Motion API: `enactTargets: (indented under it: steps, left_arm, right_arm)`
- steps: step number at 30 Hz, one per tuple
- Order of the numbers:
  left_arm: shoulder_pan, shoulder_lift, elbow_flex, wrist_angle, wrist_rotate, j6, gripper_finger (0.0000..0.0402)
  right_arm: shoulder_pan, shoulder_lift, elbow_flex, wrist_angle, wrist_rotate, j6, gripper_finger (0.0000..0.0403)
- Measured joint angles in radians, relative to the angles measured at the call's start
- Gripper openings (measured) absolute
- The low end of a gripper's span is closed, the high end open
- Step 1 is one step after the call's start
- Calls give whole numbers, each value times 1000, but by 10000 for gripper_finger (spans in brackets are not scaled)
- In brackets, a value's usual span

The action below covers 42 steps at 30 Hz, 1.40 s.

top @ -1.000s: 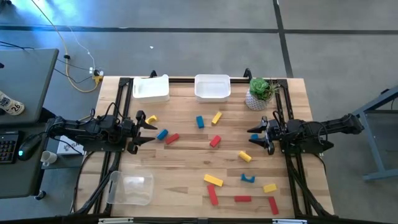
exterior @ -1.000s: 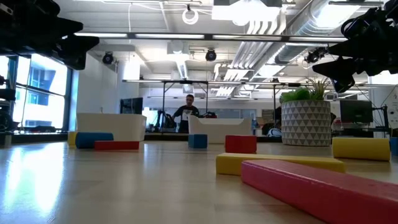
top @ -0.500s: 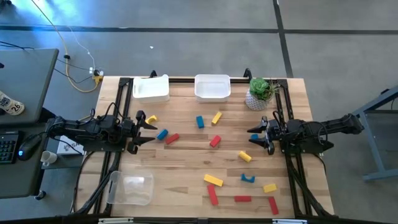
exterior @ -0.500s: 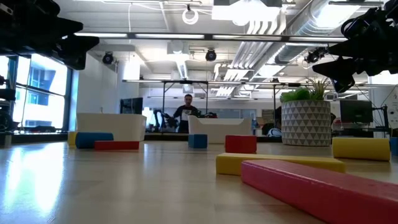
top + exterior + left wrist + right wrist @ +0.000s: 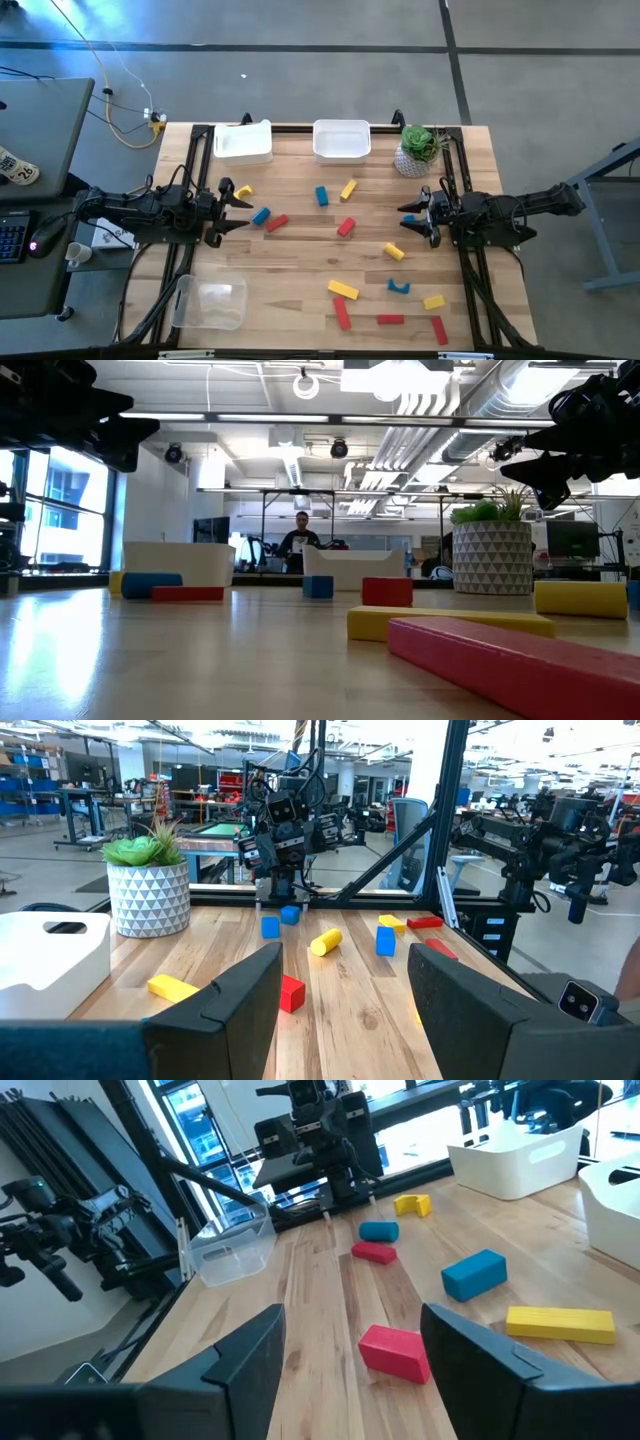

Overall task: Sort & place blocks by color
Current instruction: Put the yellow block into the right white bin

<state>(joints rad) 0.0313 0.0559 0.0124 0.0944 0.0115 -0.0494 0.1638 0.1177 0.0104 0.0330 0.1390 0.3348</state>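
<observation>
Left gripper (image 5: 243, 211) open, empty, blue block (image 5: 261, 215) just ahead, right gripper (image 5: 408, 220) open, empty, yellow block (image 5: 394, 251) nearby

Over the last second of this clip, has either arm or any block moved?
Nothing visibly changed. The left gripper and right gripper hang at their sides of the wooden table, jaws open and empty, and the red, yellow and blue toy blocks lie where they were.

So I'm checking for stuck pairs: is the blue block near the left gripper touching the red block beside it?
Cannot tell. In the high view the blue block and red block sit corner to corner with no clear gap; the right wrist view shows them overlapping in line of sight.
</observation>
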Motion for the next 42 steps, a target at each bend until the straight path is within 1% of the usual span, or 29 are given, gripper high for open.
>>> enactTargets:
  steps: [31,37,42]
  left_arm:
    - [0,0,0,0,0,0,207]
    - [1,0,0,14,-54,0,207]
    - [1,0,0,13,-60,0,207]
  right_arm:
    - [0,0,0,1,0,0,222]
    - [0,0,0,1,0,4,222]
    - [0,0,0,1,0,0,222]
